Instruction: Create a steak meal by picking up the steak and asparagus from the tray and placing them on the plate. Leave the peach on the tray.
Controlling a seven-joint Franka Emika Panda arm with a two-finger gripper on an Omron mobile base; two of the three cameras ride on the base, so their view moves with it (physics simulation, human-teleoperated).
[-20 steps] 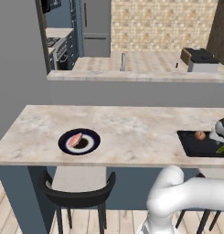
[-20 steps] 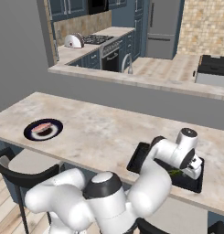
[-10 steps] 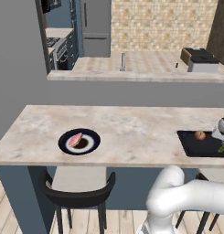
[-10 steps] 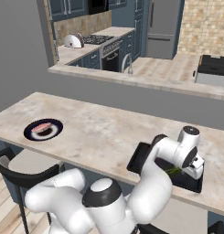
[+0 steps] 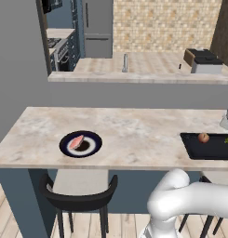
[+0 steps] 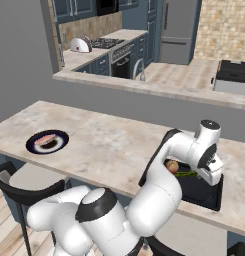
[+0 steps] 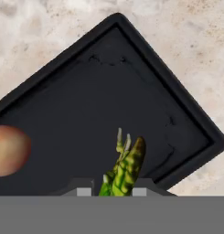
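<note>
asparagus: thin green stick-like asparagus stalk (image 7: 124, 170) rising between the two dark finger tips at the bottom of the hand view, its pale tip pointing up over the tray floor; in the right base view a green sliver (image 6: 185, 173) shows just under the white hand
gripper: gripper (image 7: 112, 192) narrowed down and clamped on the asparagus stalk, one tip on either side of it; it is raised above the tray
tray: flat rectangular black tray with a low rim (image 7: 186, 98), seen cornerwise from the hand; it lies at the far right end of the surface (image 5: 194, 149), (image 6: 214, 200)
peach: small round orange-red peach (image 7: 9, 151) on the tray floor, well to the left of the stalk in the hand view and apart from the gripper; also seen on the tray at (image 5: 203, 137) and beside the arm at (image 6: 171, 166)
steak: flat pinkish-red slab of steak (image 5: 77, 142) lying on the plate, left of centre (image 6: 45, 139)
plate: round dark navy plate with a white ring and dark brown centre (image 5: 94, 145), far from the tray, towards the left end (image 6: 62, 142)
surface: long beige marbled stone surface (image 5: 134, 135) carrying both plate and tray
open room: a wide bare stretch of surface between plate and tray; the tray's right corner lies close to the surface's edge
writing: no readable lettering can be made out
beyond: black chair with a grey seat (image 5: 80, 186) tucked under the surface below the plate
</note>
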